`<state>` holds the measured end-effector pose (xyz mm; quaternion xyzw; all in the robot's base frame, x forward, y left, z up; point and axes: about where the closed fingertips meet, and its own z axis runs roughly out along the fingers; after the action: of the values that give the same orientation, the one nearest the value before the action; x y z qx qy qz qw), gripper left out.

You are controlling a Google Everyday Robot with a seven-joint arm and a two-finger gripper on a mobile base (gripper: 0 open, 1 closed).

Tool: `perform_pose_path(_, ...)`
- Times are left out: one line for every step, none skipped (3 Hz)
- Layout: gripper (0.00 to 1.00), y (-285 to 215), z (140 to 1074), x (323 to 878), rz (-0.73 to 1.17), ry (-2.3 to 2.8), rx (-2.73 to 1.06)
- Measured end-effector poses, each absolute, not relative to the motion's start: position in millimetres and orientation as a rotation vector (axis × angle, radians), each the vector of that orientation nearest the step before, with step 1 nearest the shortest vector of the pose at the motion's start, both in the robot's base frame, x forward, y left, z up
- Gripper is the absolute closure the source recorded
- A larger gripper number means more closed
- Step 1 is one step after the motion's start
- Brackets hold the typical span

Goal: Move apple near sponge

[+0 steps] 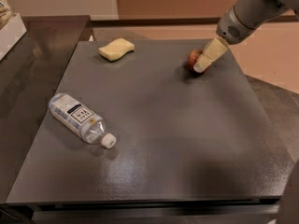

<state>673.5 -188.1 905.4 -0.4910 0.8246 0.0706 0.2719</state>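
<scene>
Apple point(192, 58) sits at the far right of the tabletop point(163, 143), and you see only its reddish left edge, because the gripper point(201, 67) stands in front and hides the rest. You cannot tell whether the gripper is touching the apple. Your pale sponge point(116, 49) lies well apart, far left. A bottle point(79, 119) lies nearer you.

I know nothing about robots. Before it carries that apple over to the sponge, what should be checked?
1. Gripper at the apple: ok, it shows in front of the apple's right side.
2. Firm hold on the apple: cannot tell.
3. Sponge in view: ok, at the back left.
4. Stretch between apple and sponge free of things: ok.
5. Water bottle out of the way: ok, lying front left.
</scene>
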Motion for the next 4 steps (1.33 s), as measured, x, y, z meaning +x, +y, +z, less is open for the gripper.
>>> perform_pose_path(0.0,-175.0,894.9,688.0,0.224,2.233,-1.333)
perform_pose_path(0.16,-166.8,881.7,693.9,0.248,2.263,-1.352)
perform_pose_path(0.4,-163.8,869.9,693.2,0.26,2.295,-1.372)
perform_pose_path(0.62,-162.8,865.2,691.4,0.265,2.31,-1.383)
